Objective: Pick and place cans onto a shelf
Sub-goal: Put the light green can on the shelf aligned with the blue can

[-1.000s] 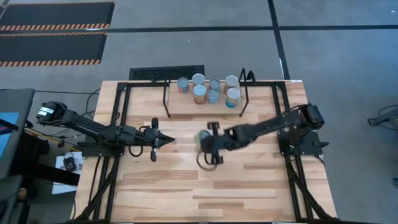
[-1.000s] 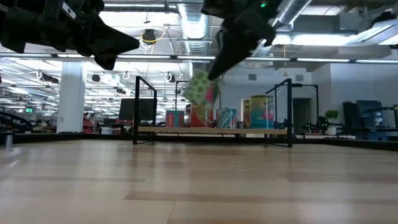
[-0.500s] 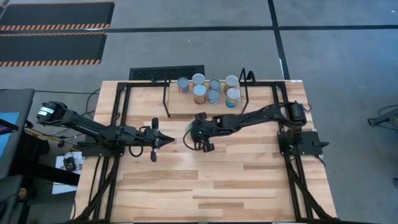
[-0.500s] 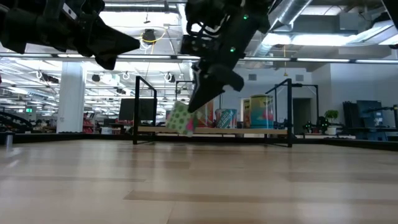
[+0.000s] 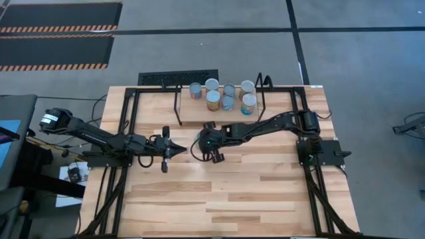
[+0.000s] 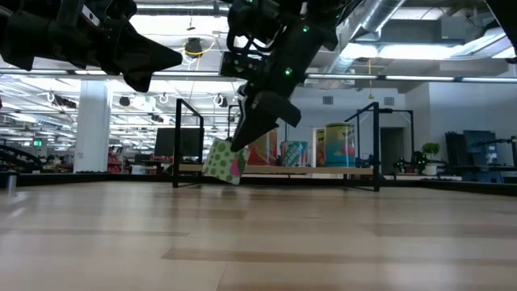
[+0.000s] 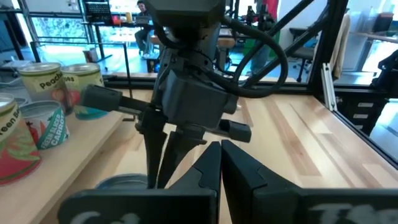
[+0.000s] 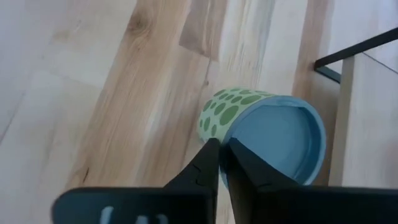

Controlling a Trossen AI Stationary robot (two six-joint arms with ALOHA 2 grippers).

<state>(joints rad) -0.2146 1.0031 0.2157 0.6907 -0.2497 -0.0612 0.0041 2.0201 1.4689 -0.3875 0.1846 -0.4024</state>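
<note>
My right gripper [image 5: 204,141] is shut on a can with green dots and a blue-grey round top [image 8: 267,140]. It is over the table's middle, just in front of the shelf [image 5: 192,114]. In the low view the can [image 6: 224,162] hangs tilted, low over the tabletop. Several other cans [image 5: 222,95] stand upright on the shelf's board. My left gripper [image 5: 174,151] is shut and empty, level above the table, a little left of the held can. My right gripper pinches the can's top rim [image 8: 219,138] between its two fingers, one finger on the dotted wall side and one over the lid. The fingers [image 6: 242,137] slant down from above. The can hangs tilted below them; I cannot tell whether its lower edge touches the table.
The shelf's black rod legs [image 6: 176,145] stand close behind the held can. Black frame rails [image 5: 126,126] run along both table sides. The right arm's base [image 5: 319,149] sits at the right. The near half of the wooden tabletop [image 5: 226,199] is bare.
My right gripper has carried the dotted can toward the table's left and far edge, up to the shelf's front, and has come down with it. The can stays tilted in the hold.
</note>
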